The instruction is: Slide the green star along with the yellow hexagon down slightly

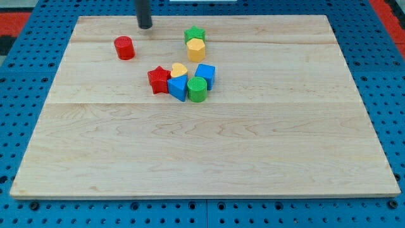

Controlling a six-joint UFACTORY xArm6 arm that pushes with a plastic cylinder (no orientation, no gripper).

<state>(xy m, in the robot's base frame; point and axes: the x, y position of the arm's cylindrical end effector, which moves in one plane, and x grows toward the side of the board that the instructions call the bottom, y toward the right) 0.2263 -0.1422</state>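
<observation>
A pale wooden board (209,145) made of jointed planks fills most of the view. Around the board on every side lies a blue perforated surface (19,76) with regular rows of holes. Beyond the board's top corners, red patches (16,16) show. Lighting is even and soft.

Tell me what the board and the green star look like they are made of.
Board: seemingly light wood with a matte finish, since grain and plank seams show. Green star: probably plastic, given its uniform saturated colour; possibly painted wood. My tip stands to the view's left of it.
</observation>
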